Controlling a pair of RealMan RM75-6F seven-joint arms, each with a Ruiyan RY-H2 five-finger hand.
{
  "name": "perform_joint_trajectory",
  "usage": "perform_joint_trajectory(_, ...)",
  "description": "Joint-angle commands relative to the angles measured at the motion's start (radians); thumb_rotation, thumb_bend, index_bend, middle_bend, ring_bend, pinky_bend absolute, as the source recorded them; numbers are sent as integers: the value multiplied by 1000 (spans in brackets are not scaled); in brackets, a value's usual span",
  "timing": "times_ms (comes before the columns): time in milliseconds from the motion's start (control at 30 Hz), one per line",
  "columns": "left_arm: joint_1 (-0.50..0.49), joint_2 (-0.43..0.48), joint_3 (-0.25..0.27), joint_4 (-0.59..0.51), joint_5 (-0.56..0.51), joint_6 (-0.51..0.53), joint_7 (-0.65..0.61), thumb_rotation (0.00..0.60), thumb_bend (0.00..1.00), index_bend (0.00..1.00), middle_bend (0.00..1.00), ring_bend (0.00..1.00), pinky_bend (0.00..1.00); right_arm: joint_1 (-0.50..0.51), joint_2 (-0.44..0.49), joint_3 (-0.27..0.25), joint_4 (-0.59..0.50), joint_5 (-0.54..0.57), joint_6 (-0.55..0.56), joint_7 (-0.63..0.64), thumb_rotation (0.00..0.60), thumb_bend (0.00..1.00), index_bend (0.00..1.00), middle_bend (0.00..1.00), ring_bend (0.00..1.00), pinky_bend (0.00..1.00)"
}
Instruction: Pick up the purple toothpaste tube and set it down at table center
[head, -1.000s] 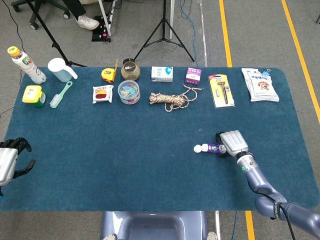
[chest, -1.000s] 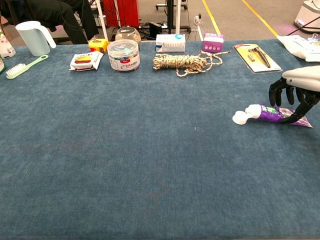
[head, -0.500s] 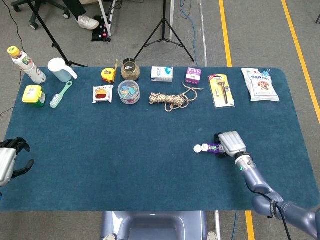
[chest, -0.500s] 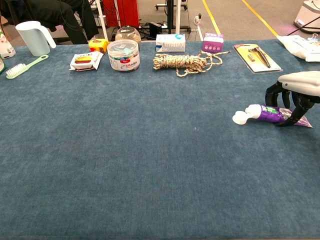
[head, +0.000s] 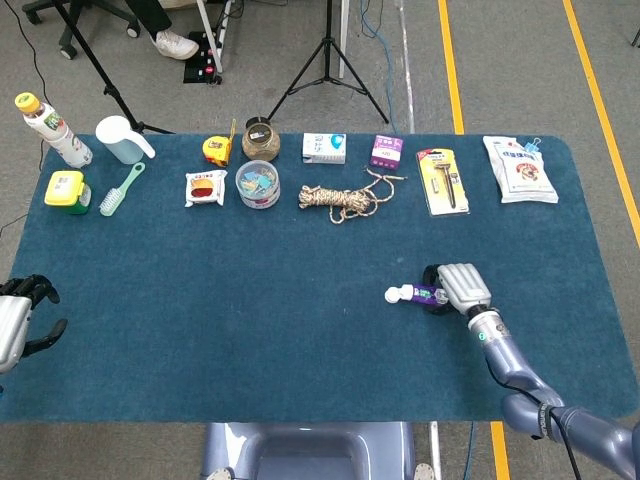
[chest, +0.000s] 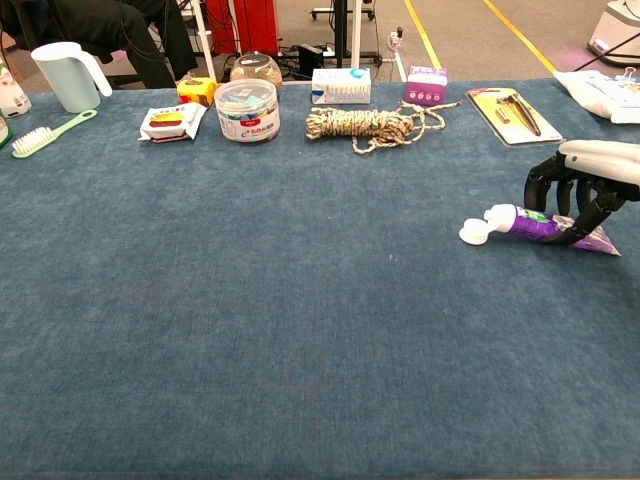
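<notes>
The purple toothpaste tube (head: 425, 295) (chest: 523, 223) with a white cap lies right of the table's middle, cap pointing left. My right hand (head: 462, 287) (chest: 583, 177) sits over its rear half, with its fingers (chest: 540, 185) curled down around the tube and gripping it. The tube's flat tail (chest: 600, 240) still touches the blue cloth. My left hand (head: 18, 322) hovers at the table's near left edge, fingers apart and holding nothing; the chest view does not show it.
Along the far edge stand a bottle (head: 52, 130), white jug (head: 122, 139), green brush (head: 121, 188), snack packet (head: 205, 188), plastic jar (head: 258, 184), rope coil (head: 340, 200), purple box (head: 386, 151), razor pack (head: 442, 181) and white pouch (head: 521, 169).
The right hand's fingers have closed in around the tube. The tube has shifted slightly left, its cap end raised a little. The left hand has barely moved.
</notes>
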Motion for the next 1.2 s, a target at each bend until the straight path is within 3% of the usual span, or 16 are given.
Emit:
perform_joint_trajectory(33, 0, 1, -1, -2, 0, 1, 0, 539, 268, 457, 347, 324, 395, -3, -10, 1, 14, -4, 0, 16, 590, 280, 434, 436, 495, 496)
perform_joint_trajectory(500, 8, 11, 1, -6, -2, 9, 0, 538, 268, 458, 345, 323, 395, 1, -57, 13, 66, -15, -1, 69, 589, 280, 414, 424, 495, 496)
perform_joint_trajectory(667, 9, 10, 2, -5, -2, 9, -3, 537, 268, 460, 344, 323, 394, 6, -65, 18, 74, -15, -3, 66, 559, 282, 405, 417, 495, 496)
perform_joint_trajectory(800, 11, 12, 2, -4, -1, 12, -5, 539, 268, 460, 344, 323, 394, 12, -80, 27, 87, -5, -11, 71, 587, 294, 427, 435, 505, 496)
perform_joint_trajectory(1200, 18, 18, 4, -3, -2, 17, -12, 539, 268, 461, 344, 323, 392, 2, -94, 55, 89, -2, -1, 165, 600, 346, 618, 645, 738, 691)
